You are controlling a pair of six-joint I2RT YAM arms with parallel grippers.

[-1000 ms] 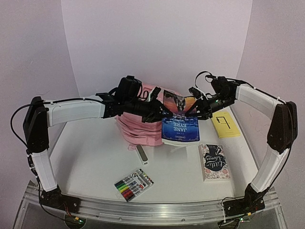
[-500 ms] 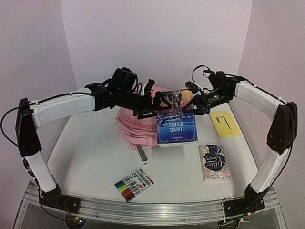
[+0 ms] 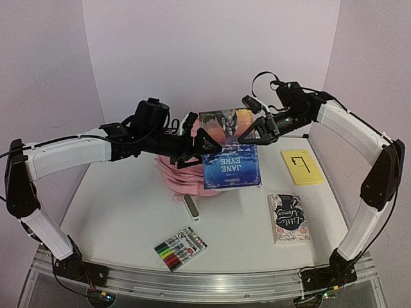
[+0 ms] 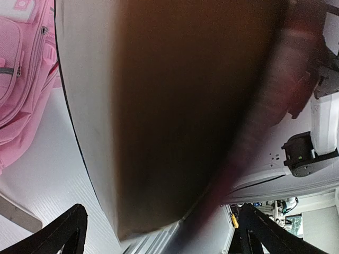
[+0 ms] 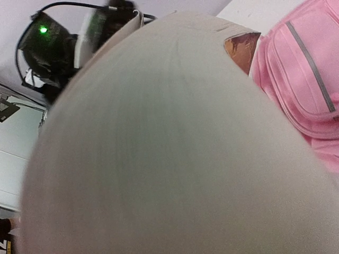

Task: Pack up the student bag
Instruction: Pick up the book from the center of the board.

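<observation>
The right gripper (image 3: pixel 252 133) is clamped on the 2 o'clock corner of a book (image 3: pixel 231 168) and holds it in the air. The blue cover faces the overhead camera and its title reads upside down. The left gripper (image 3: pixel 202 142) reaches in from 9 o'clock with its jaws spread wide. In the left wrist view its two fingertips (image 4: pixel 63 235) stand well apart on either side of the book's lower end, and neither appears to touch it. The book fills most of that view as a blur of grey page edge and dark cover. The right wrist view is filled almost wholly by the pale page block, so the fingers themselves cannot be seen there.

The pink bag (image 3: pixel 176 176) lies on the white table (image 3: pixel 115 205), a little toward 11 o'clock from its middle. It sits below the book, which hides its 3 o'clock side. Its zipped pockets show at the edge of both wrist views.

A small white bar (image 3: pixel 191 207) lies just beside the bag at its 6 o'clock edge. A pack of markers (image 3: pixel 180 248) lies near the table's front edge at about 7 o'clock. A second book (image 3: pixel 289 218) with a dark patterned cover lies flat at 4 o'clock. A yellow pad (image 3: pixel 302 167) lies at 2 o'clock, close to the right arm's forearm.
</observation>
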